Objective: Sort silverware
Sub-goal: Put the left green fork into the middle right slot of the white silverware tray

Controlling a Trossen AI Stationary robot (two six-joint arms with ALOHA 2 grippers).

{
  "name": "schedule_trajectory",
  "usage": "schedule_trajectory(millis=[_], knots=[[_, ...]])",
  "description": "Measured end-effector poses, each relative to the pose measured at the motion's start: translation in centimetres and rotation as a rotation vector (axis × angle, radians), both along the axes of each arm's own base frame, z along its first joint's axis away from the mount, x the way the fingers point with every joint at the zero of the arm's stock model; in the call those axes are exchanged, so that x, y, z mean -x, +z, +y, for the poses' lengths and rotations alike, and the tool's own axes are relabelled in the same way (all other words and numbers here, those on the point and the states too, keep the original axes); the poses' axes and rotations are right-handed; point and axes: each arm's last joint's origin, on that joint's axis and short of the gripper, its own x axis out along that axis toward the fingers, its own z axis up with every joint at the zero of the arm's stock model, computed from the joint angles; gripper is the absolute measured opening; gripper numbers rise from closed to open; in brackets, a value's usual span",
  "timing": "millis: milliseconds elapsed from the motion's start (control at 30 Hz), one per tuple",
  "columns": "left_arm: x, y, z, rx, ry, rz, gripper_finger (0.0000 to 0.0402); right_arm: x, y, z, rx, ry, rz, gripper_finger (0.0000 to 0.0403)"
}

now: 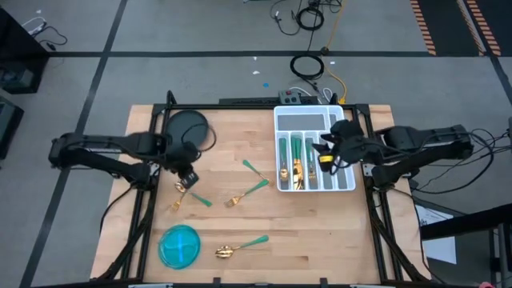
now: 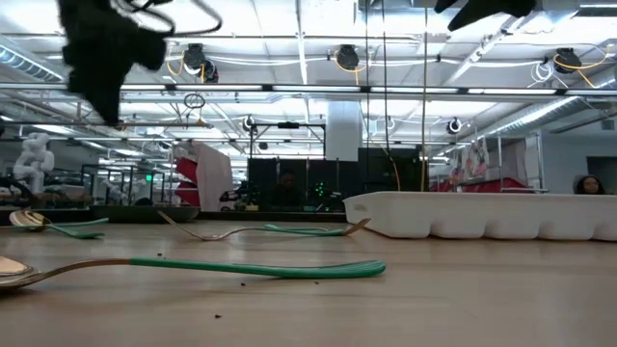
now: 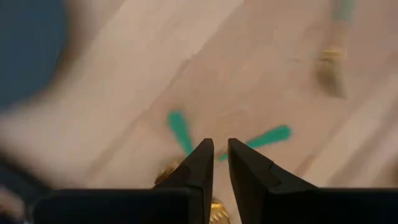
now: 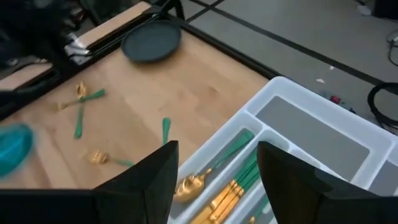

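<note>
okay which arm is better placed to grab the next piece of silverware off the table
Probably the left. The left gripper hangs right over two crossed pieces near the table's left side. The right gripper is open above the white tray, far from the loose fork and spoon.

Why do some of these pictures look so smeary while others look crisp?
Left wrist view: the table and teal handles are smeared, only the left claw crisp. Low view: the nearest spoon is sharp; ceiling lights glare and the arm above is a dark blur. High view: evenly lit, soft shadows. Right wrist view: slightly soft; the white tray is bright.
</note>
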Motion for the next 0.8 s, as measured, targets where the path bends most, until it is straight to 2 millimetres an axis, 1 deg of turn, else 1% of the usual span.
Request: schedule_trajectory(millis=[67, 133, 233, 333, 467, 600, 700, 800], knots=[[0.7, -1.4, -0.6, 0.023, 0.139, 0.041, 0.0056, 0.3, -0.1, 0.3, 0.009, 0.022, 0.023, 0.0210], [1.1, -2.5, -1.3, 0.058, 0.237, 0.068, 0.0056, 0.5, -0.1, 0.4, 0.017, 0.041, 0.037, 0.0210], [1.5, -3.6, -2.8, 0.099, 0.335, 0.089, 0.0056, 0.6, -0.1, 0.7, 0.040, 0.075, 0.058, 0.0210], [1.8, -4.2, -4.3, 0.135, 0.398, 0.088, 0.0056, 0.7, -0.2, 0.9, 0.058, 0.105, 0.072, 0.0210], [1.9, -4.8, -6.2, 0.148, 0.407, 0.106, 0.0056, 0.7, -0.2, 1.2, 0.074, 0.130, 0.082, 0.0210], [1.8, -5.7, -7.8, 0.106, 0.346, 0.166, 0.0057, 0.7, -0.2, 1.3, 0.086, 0.151, 0.089, 0.0210], [1.3, -6.5, -8.8, 0.103, 0.301, 0.181, 0.0064, 0.7, -0.2, 1.5, 0.092, 0.163, 0.093, 0.0211], [0.5, -7.2, -9.6, 0.102, 0.247, 0.173, 0.0080, 0.7, -0.2, 1.5, 0.092, 0.169, 0.095, 0.0215]])
